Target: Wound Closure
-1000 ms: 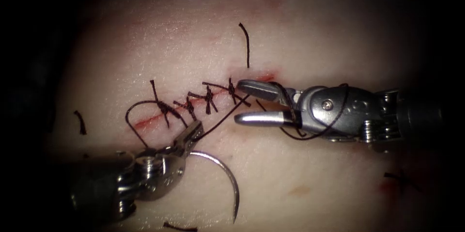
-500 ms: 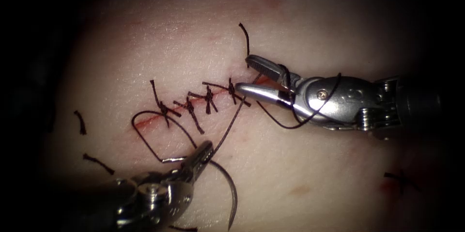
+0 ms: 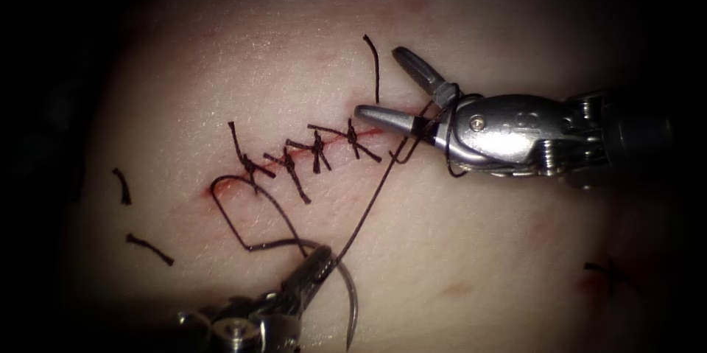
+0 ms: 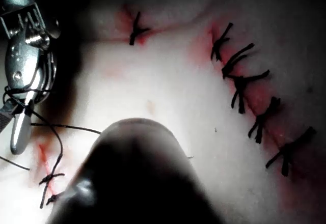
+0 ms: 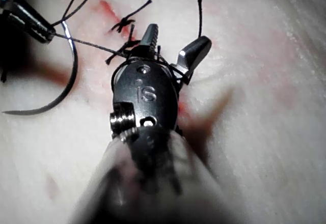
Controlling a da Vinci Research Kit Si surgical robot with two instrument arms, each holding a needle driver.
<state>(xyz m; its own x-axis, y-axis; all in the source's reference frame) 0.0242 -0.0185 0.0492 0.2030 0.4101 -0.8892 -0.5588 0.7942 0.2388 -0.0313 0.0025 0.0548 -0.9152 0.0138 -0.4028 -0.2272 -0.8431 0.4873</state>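
Note:
The tissue (image 3: 479,250) carries a slanting cut (image 3: 335,141) crossed by several dark stitches (image 3: 318,150). My left tool (image 3: 322,256) is low on the near side of the cut, shut on the thread, with the curved needle (image 3: 353,309) hanging loose beside the jaw tips. The needle lies wholly outside the tissue, its point toward the picture's bottom. Thread (image 3: 372,198) runs taut from there up to my right tool (image 3: 379,82), whose jaws stand open and hold nothing, with thread wound around its neck (image 3: 445,95). A short upright tail (image 3: 376,65) stands beside those jaws. The right wrist view has the same open jaws (image 5: 175,40) and the needle (image 5: 71,81).
A slack thread loop (image 3: 236,228) lies off the cut's left end. Cut thread ends lie at the left (image 3: 121,185), (image 3: 149,248) and at the far right (image 3: 607,272). A second stitched cut (image 4: 244,91) appears in the left wrist view. Red fluid (image 3: 221,189) marks the cut.
My left tool has drawn the needle down and away from the cut, stretching the thread. My right tool has risen and rolled with its jaws open, the thread wrap staying round it.

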